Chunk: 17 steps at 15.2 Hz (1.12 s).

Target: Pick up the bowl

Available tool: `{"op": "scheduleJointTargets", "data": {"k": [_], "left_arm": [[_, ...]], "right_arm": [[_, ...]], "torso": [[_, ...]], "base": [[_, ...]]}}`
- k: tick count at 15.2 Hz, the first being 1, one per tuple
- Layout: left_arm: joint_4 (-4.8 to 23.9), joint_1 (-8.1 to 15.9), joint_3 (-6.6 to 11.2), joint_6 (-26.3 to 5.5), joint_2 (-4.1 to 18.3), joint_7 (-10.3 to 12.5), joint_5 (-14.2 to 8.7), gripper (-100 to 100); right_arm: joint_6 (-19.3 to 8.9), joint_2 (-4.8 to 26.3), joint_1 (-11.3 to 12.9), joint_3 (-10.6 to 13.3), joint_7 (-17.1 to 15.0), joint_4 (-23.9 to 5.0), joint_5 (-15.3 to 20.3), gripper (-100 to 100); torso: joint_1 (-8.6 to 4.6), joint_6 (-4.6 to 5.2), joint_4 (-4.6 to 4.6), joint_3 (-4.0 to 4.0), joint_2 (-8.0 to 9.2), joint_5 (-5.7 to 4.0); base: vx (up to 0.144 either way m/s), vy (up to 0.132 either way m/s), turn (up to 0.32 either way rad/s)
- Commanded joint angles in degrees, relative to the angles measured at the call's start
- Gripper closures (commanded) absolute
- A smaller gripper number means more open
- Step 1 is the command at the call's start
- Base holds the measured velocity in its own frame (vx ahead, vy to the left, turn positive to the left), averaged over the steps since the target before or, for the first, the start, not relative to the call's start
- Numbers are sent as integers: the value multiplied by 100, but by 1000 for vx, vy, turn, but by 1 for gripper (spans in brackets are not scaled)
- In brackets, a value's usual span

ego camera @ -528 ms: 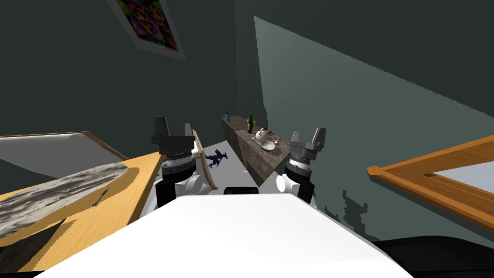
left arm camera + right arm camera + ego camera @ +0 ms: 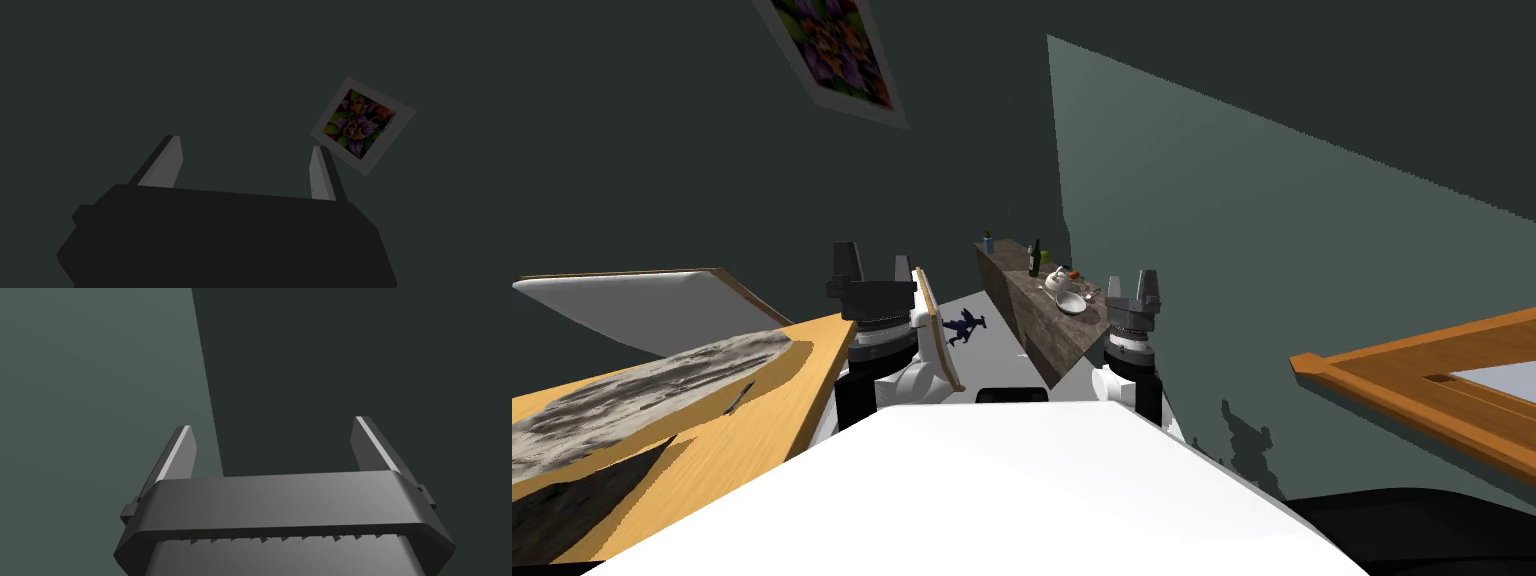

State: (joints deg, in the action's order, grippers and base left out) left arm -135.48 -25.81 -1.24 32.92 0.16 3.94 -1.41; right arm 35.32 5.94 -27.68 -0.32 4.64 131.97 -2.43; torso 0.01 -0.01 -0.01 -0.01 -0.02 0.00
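Observation:
A white bowl (image 2: 1071, 303) lies on a long dark counter (image 2: 1042, 335) ahead of me in the head view, beside a white teapot (image 2: 1057, 280). My right gripper (image 2: 1133, 283) is raised just right of the counter's near end, short of the bowl, fingers open with nothing between them; the right wrist view shows those fingers (image 2: 181, 450) spread against a wall. My left gripper (image 2: 870, 263) is held up on the other side, well away from the bowl, also open and empty, its fingers (image 2: 167, 162) apart in the left wrist view.
A dark bottle (image 2: 1034, 258) and a small blue item (image 2: 989, 244) stand further back on the counter. A wooden table (image 2: 712, 420) with a grey oval slab (image 2: 642, 395) is close on my left. A wooden-framed surface (image 2: 1412, 385) juts in at right. A dark object (image 2: 964, 326) lies on the floor.
The whole head view has shifted slightly, so my head or base has turned. My right gripper has swung a little inward and its fingers look more upright.

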Motion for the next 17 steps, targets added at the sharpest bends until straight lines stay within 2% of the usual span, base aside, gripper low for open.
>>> {"op": "scheduleJointTargets", "data": {"k": [1,4,5,6,7,9,10,11,12,13,14,15,16,17], "left_arm": [[0,0,0,0,0,0,0,0],[0,0,0,0,0,0,0,0],[0,0,0,0,0,0,0,0],[0,0,0,0,0,0,0,0],[0,0,0,0,0,0,0,0],[0,0,0,0,0,0,0,0],[0,0,0,0,0,0,0,0],[0,0,0,0,0,0,0,0],[0,0,0,0,0,0,0,0],[0,0,0,0,0,0,0,0],[0,0,0,0,0,0,0,0],[0,0,0,0,0,0,0,0],[0,0,0,0,0,0,0,0],[0,0,0,0,0,0,0,0]], "right_arm": [[-12,286,2,-66,-12,-157,114,-100],[-8,655,-14,-107,-17,-290,220,-100],[-2,794,-33,-152,-22,-439,338,-100],[-2,927,-33,-152,-22,-439,338,-100],[4,1058,-53,-201,-28,-601,468,-100],[4,1204,-53,-201,-28,-601,468,-100],[12,1408,-76,-253,-34,-776,608,-100],[12,1485,-76,-253,-34,-776,608,-100],[20,1638,-102,-309,-41,-962,758,-100],[20,1761,-102,-309,-41,-962,758,-100],[30,1899,-130,-366,-48,-1159,917,-100],[30,2040,-130,-366,-48,-1159,917,-100],[30,2056,-130,-366,-48,-1159,917,-100],[41,2262,-161,-425,-56,-1366,1085,-100]], "torso": [[0,0,0,0,0,0],[0,-1,0,-1,-1,0],[0,0,0,-1,-1,0],[0,0,0,0,-1,0],[-1,-1,0,-1,-1,0],[-1,0,0,-1,-2,0],[-1,1,0,-1,-2,0],[-1,-1,0,-1,-1,0],[-1,-1,0,-1,-1,0],[-1,-3,-1,-2,-3,0],[-1,-1,0,-1,-3,0],[-1,-1,-1,-1,-2,0],[-2,0,-1,-2,-2,0],[-2,1,0,-1,-2,0]], "base": [[5,11,98],[5,9,95],[7,9,115],[6,8,103],[7,8,140],[7,5,71],[6,7,102],[6,7,116],[7,10,167],[7,7,135],[8,8,163],[8,5,131],[6,1,39],[6,6,137]]}}
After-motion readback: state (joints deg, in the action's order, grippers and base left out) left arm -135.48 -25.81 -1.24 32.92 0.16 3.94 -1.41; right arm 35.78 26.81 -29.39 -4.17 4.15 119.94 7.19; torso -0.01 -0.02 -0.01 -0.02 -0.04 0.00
